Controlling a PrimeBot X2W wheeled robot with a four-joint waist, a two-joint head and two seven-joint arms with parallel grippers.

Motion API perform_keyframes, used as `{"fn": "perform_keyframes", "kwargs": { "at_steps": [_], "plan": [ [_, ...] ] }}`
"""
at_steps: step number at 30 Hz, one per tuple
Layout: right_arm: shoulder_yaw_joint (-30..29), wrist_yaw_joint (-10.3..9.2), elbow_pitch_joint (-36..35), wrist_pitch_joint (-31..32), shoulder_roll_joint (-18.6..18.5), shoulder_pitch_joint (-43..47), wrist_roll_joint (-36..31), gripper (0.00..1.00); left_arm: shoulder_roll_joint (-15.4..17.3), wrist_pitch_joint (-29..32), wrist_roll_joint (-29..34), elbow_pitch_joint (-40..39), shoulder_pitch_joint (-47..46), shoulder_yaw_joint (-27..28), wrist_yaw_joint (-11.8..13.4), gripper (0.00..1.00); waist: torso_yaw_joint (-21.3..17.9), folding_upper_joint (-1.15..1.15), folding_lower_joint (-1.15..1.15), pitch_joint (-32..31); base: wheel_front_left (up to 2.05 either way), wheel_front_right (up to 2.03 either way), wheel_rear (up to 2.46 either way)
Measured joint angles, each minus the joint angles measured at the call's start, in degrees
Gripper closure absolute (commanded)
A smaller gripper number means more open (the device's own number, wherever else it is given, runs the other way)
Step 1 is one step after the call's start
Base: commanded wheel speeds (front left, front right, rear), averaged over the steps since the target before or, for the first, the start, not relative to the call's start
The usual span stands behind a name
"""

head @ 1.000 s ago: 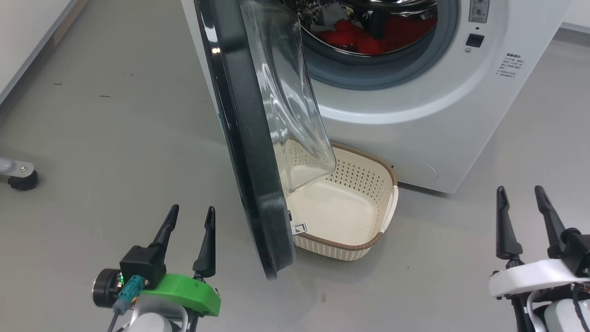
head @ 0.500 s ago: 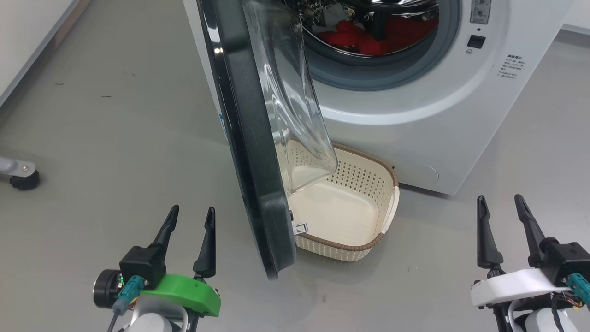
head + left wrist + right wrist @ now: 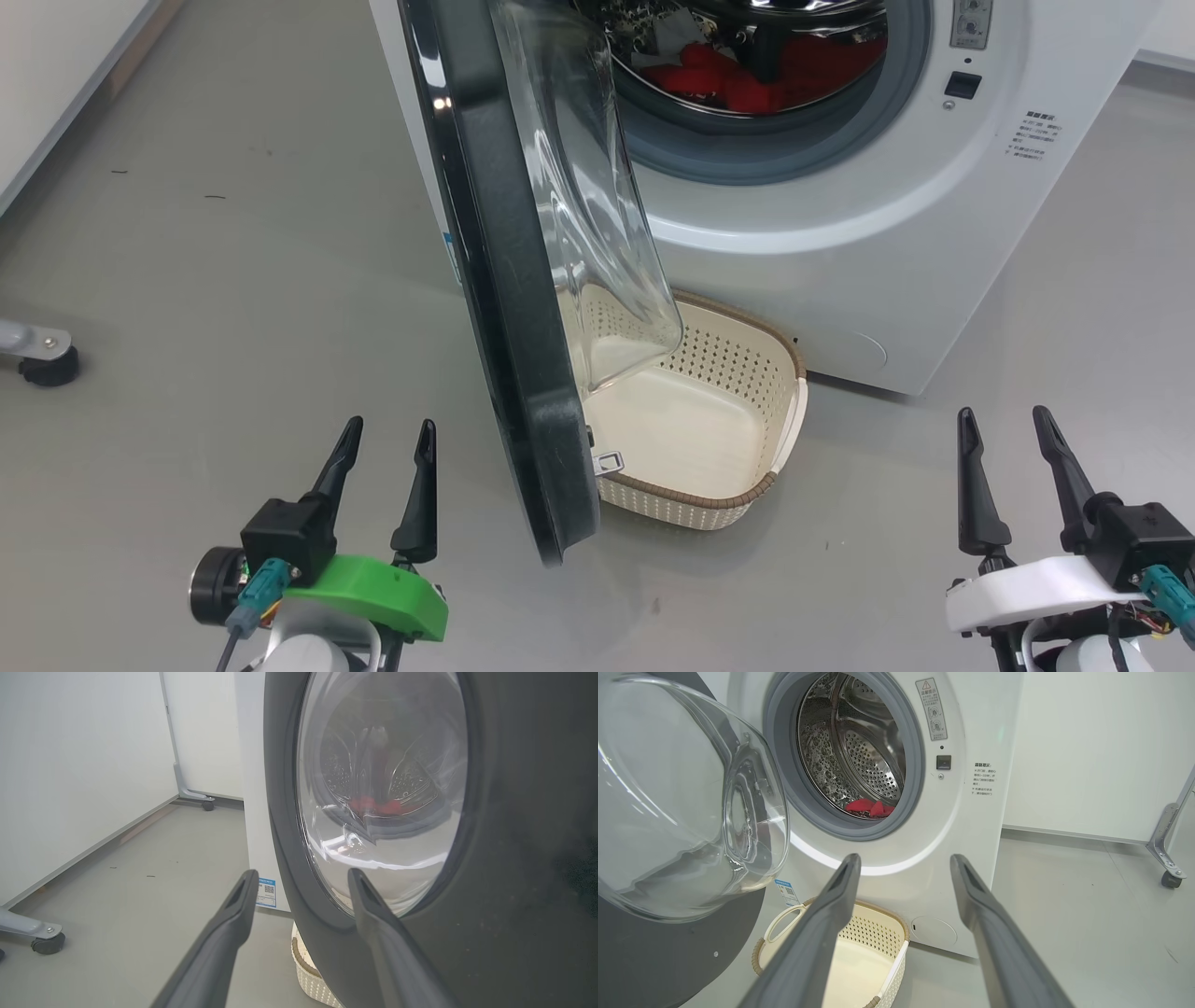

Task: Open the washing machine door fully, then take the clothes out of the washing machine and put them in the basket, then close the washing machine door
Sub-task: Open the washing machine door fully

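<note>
Left gripper [image 3: 391, 425] and right gripper [image 3: 1002, 413] both spread empty, washing machine door [image 3: 504, 280] half-swung between them, overhanging the basket [image 3: 691, 495] parked ahead to catch red clothes [image 3: 747, 89] lying deeper inside the washing machine [image 3: 840, 261].

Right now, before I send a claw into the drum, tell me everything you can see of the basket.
The basket is a small cream rectangular tub of perforated plastic with a brown woven-look rim and cream side handles. It stands upright and empty on the grey floor, right in front of the washing machine, below the opening. The open washing machine door overhangs its left part and hides that side; whether door or machine touches it I cannot tell.
</note>
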Motion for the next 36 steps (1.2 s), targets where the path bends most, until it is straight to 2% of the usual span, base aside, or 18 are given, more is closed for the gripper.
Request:
{"fn": "perform_keyframes", "kwargs": {
  "at_steps": [4,5,6,7,8,16,25,36],
  "plan": [
    [-0.74,0.38,0.01,0.0,0.53,0.15,-0.25,0.0,0.0,0.0,-0.05,0.01,0.03,-0.16,0.0,0.0,-0.04,0.0,0.0,-0.01,0.0,0.0,0.0],
    [-0.92,0.4,0.01,0.0,0.65,0.15,-0.37,0.0,0.0,0.0,-0.05,0.01,0.04,-0.25,0.0,0.38,-0.04,0.0,0.0,-0.02,0.0,0.0,0.0],
    [-1.31,0.55,0.02,0.0,0.77,0.18,-0.42,0.0,0.0,0.0,-0.11,0.1,0.09,-0.48,0.0,0.85,-0.01,0.0,0.0,-0.03,0.0,0.0,0.0],
    [-1.48,0.56,0.03,0.0,0.84,0.21,-0.42,0.0,0.0,0.0,-0.27,0.15,0.13,-0.59,0.0,0.85,0.01,0.0,0.0,-0.05,0.0,0.0,0.0],
    [-1.66,0.57,0.03,0.0,0.92,0.25,-0.42,0.0,0.0,0.0,-0.31,0.26,0.17,-0.69,0.0,1.0,0.04,0.0,0.0,-0.06,0.0,0.0,0.0],
    [-2.6,1.38,0.24,0.0,1.46,0.76,-0.93,0.0,0.0,0.0,-0.37,0.41,0.87,-0.89,0.0,1.0,0.35,0.0,0.0,-0.1,0.0,0.0,0.0],
    [-3.63,1.92,1.14,0.0,2.02,0.76,-1.0,0.0,0.01,0.0,0.23,-4.1,0.79,0.62,0.01,1.0,0.75,0.0,0.0,-0.2,0.0,0.0,0.0],
    [-4.53,2.94,1.89,0.0,2.54,0.76,-2.49,0.0,0.03,-0.21,4.54,-21.89,-4.21,4.85,0.52,1.0,1.58,0.0,0.0,-0.44,0.0,0.0,0.0]
  ]
}}
